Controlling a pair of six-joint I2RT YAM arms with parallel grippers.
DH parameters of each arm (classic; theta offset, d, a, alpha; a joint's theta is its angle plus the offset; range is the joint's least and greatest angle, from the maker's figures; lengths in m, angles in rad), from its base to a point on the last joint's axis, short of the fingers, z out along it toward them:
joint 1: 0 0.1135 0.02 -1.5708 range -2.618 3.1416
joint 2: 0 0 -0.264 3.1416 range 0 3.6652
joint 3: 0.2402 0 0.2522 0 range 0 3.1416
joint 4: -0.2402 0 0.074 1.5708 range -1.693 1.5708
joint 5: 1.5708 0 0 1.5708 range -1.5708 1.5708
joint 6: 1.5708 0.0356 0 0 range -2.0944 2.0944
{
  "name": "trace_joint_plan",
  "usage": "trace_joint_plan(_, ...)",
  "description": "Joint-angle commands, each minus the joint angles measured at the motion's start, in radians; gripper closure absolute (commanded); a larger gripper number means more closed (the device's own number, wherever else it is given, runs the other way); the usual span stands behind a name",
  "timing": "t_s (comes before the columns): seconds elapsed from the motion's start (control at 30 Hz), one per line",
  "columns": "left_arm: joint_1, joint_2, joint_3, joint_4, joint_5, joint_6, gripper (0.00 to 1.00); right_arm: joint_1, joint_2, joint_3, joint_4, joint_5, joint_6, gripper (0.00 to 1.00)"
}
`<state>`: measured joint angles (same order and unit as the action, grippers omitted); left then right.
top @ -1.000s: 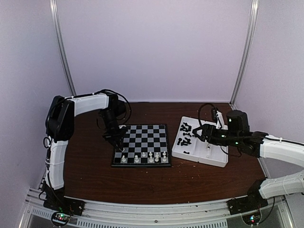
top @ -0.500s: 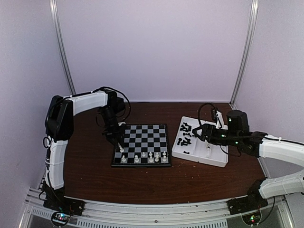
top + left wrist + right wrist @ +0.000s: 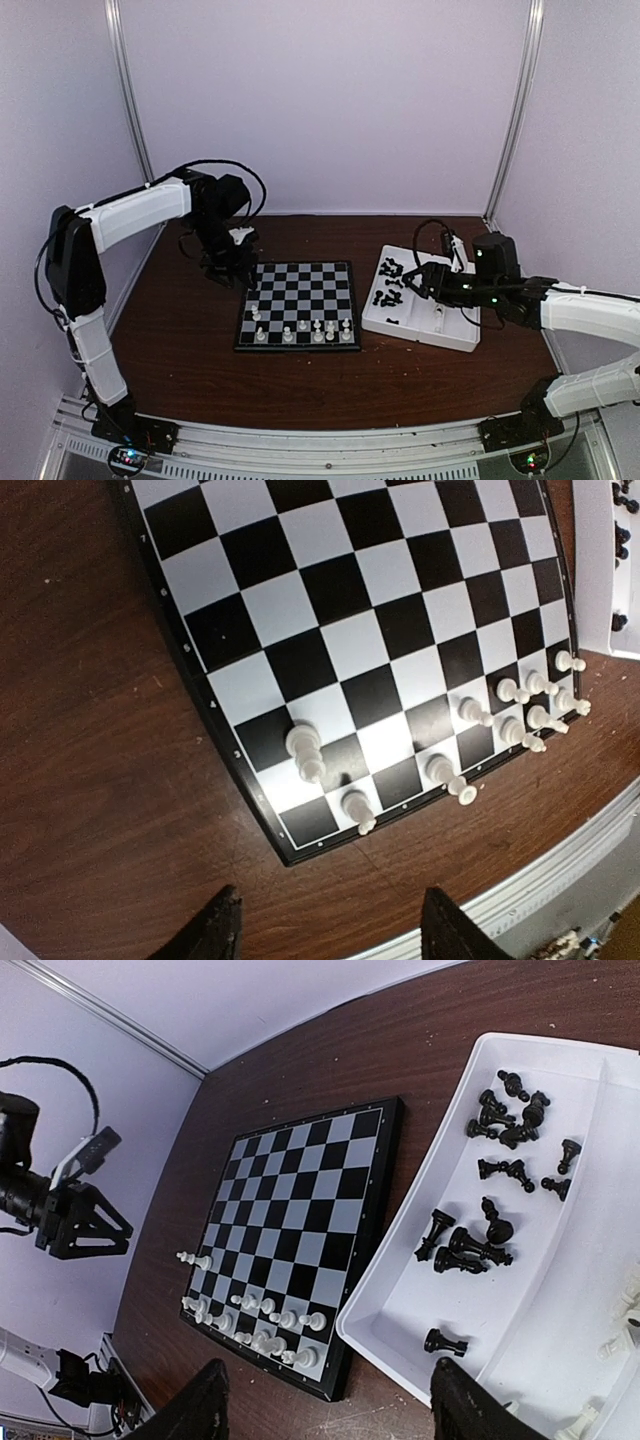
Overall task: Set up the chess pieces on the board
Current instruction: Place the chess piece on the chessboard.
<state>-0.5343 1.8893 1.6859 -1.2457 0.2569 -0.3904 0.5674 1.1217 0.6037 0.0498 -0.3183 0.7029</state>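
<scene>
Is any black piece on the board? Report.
No: black pieces lie in the white tray; only white pieces stand on the chessboard.

The left wrist view's top edge cuts off the board [image 3: 380, 630].

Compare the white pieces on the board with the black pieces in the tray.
The white pieces are pale; the black pieces dark. The white pieces stand upright in rows on the board; the black pieces lie scattered, mostly tipped over, in the tray. Both are small chess figures.

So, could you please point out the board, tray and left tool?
board [image 3: 300, 292]: top external view, central square.
tray [image 3: 560, 1290]: right wrist view, bare floor.
left tool [image 3: 331, 895]: left wrist view, midway between fingertips.
</scene>
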Motion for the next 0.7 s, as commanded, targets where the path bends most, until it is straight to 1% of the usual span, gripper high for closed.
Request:
trace_joint_plan(0.0,-0.068,-0.149,-0.163,0.204,-0.184,0.020,0.38,-0.014,0.011,0.021,0.004,-0.002,-0.026,0.32)
trace_joint_plan(0.17,-0.071,-0.206,-0.279,0.317,-0.169,-0.008,0.37,-0.035,-0.001,0.076,-0.088,0.031,-0.092,0.32)
trace_joint_plan(0.23,-0.081,-0.217,-0.320,0.375,-0.194,-0.019,0.37,-0.042,-0.018,0.093,-0.121,0.053,-0.118,0.32)
trace_joint_plan(0.3,-0.098,-0.224,-0.364,0.434,-0.238,-0.025,0.29,-0.046,-0.036,0.106,-0.155,0.076,-0.141,0.31)
trace_joint_plan(0.33,-0.104,-0.225,-0.383,0.464,-0.242,-0.025,0.22,-0.049,-0.044,0.112,-0.166,0.086,-0.152,0.31)
trace_joint_plan(0.37,-0.109,-0.225,-0.398,0.490,-0.267,-0.027,0.21,-0.050,-0.052,0.116,-0.176,0.095,-0.160,0.31)
trace_joint_plan(0.5,-0.116,-0.221,-0.432,0.556,-0.292,-0.042,0.26,-0.055,-0.066,0.132,-0.204,0.105,-0.173,0.31)
trace_joint_plan(0.6,-0.116,-0.206,-0.433,0.563,-0.292,-0.041,0.36,-0.055,-0.064,0.133,-0.206,0.103,-0.170,0.31)
trace_joint_plan(0.67,-0.116,-0.194,-0.430,0.563,-0.291,-0.039,0.40,-0.056,-0.060,0.132,-0.201,0.099,-0.164,0.31)
